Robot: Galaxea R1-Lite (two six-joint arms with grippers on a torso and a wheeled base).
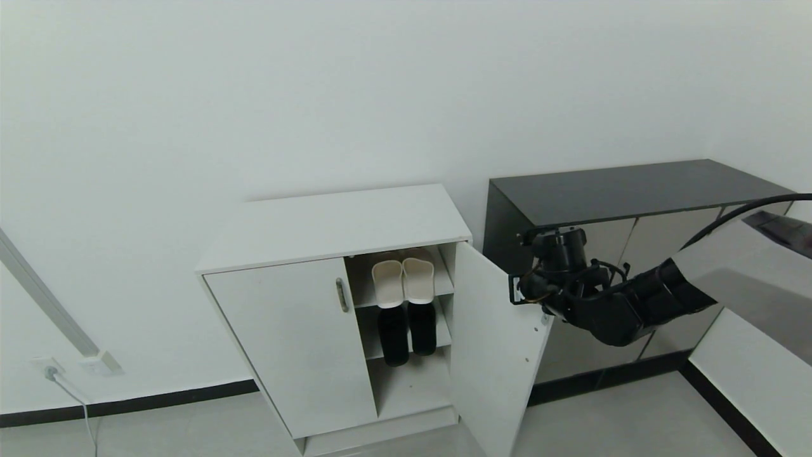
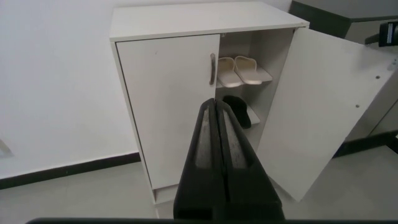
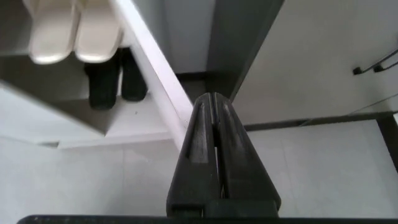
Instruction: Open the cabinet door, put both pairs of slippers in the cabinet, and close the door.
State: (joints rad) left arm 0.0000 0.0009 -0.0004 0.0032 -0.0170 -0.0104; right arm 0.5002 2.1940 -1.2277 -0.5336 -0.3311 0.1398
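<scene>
**Right fingers (image 3: 200, 137) clenched at the door's edge, slippers already shelved**

The right fingers are pressed together, holding nothing, with their tips at the free edge of the open door (image 1: 495, 343) on its outer side. The left fingers (image 2: 205, 143) are also clenched and empty, out in front of the cabinet (image 1: 336, 222). The white slippers (image 1: 403, 282) lie on the upper shelf, the black slippers (image 1: 406, 330) on the one below. The door looks like a stiff, light panel (smooth enough for the tips to slide). It should need no grip, only a push near the free edge, far from the hinges.
</scene>
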